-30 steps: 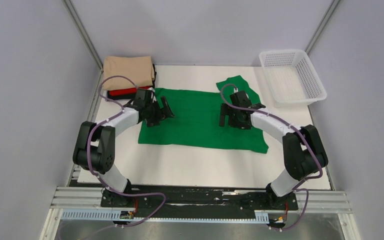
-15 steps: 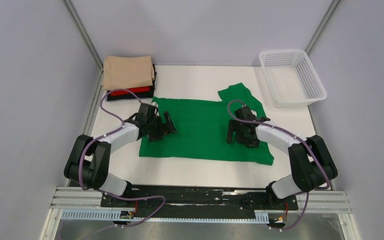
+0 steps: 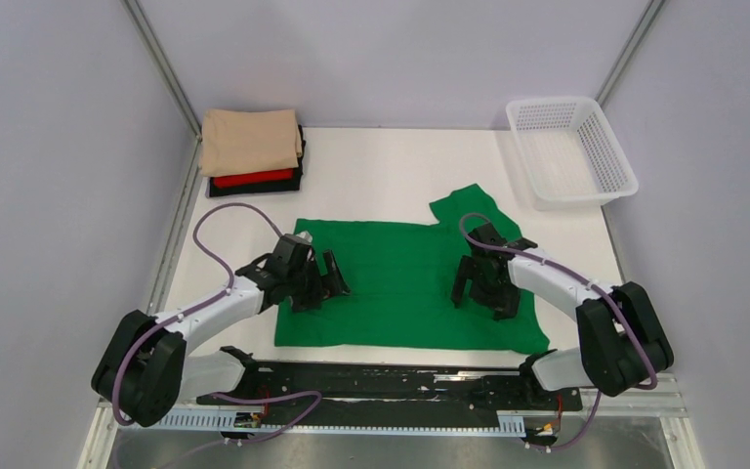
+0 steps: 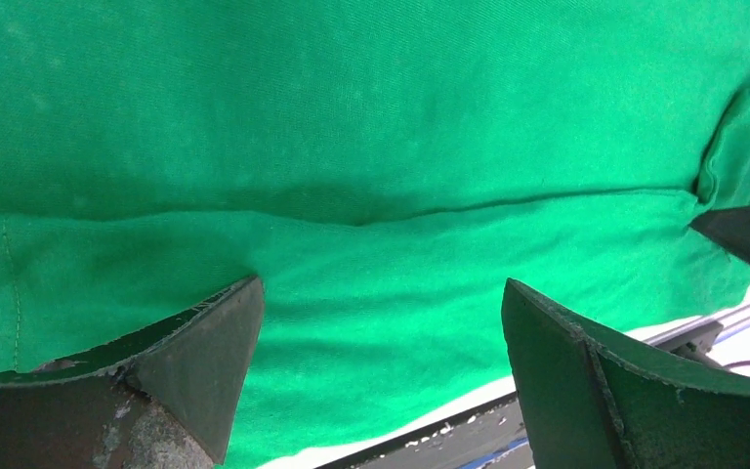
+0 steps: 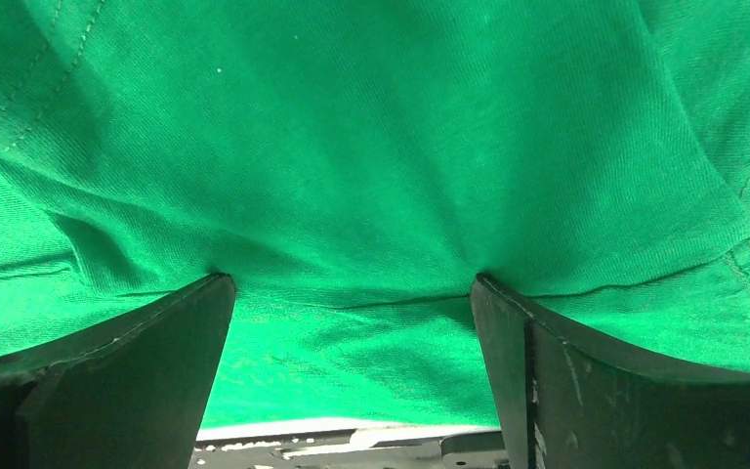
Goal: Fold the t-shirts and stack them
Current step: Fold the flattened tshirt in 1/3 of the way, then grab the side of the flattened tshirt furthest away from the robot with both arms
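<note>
Here, low in the top view, the green t-shirt [image 3: 405, 283] is lying spread flat on the white worktop [image 3: 381, 166]. Its near hem is sitting close to the worktop's bottom edge, and one sleeve is poking out toward the upper right. The left end effector [image 3: 320, 286] is hovering over the shirt's left part with its fingers spread wide and nothing between them. Whether the tips are touching the cloth is hard to tell from the wrist view. The right end effector [image 3: 483, 289] is standing over the shirt's right part, likewise spread wide. Its fingertips [image 5: 195, 322] appear to be pressing into the cloth, which is puckering around them. Farther up, in the upper left, the beige t-shirt [image 3: 251, 140] is resting folded on the red t-shirt [image 3: 254, 178], with the black t-shirt [image 3: 254, 189] underneath. A white mesh basket [image 3: 559, 102] is sitting in the upper right corner.
</note>
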